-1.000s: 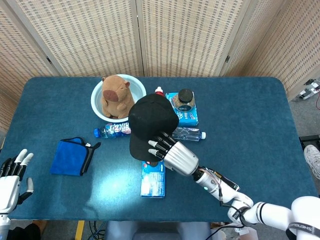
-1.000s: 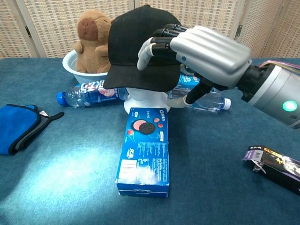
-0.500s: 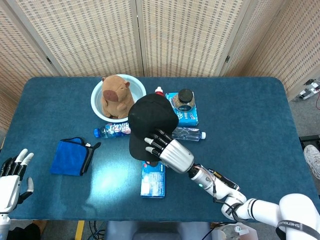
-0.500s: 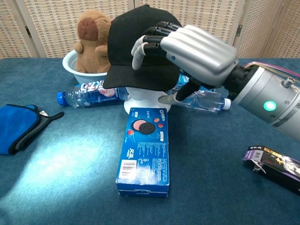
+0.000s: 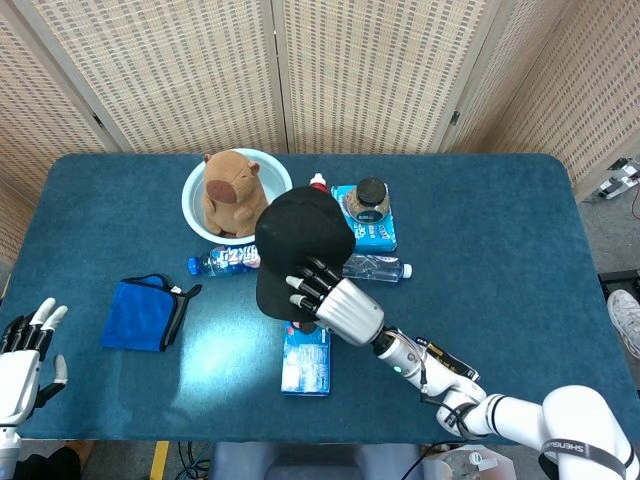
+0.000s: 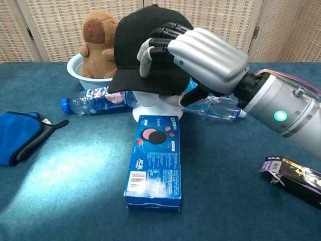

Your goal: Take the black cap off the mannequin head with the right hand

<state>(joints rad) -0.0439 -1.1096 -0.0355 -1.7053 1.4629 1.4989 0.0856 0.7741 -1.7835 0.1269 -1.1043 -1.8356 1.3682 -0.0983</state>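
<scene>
Lying draped over the black cap (image 6: 143, 47) from its right side: right robot hand (image 6: 200, 55), fingers (image 6: 155, 42) curling onto the crown, grip not yet certain. Sitting on the mannequin head (image 6: 150, 103) directly beneath. Resting wide, far off at the bench edge: left robot hand (image 5: 22, 360).

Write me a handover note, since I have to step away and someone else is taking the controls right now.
Right hand: laid over the side of the black cap, fingers curled onto the crown, thumb under the rim; whether the grip is firm I cannot tell.
Left hand: open, idle at the near left table edge.
Black cap sits on the white mannequin head, behind the Oreo box.
Done: hand brought onto the cap.
Left: secure the grip, lift the cap clear of the head.
</scene>
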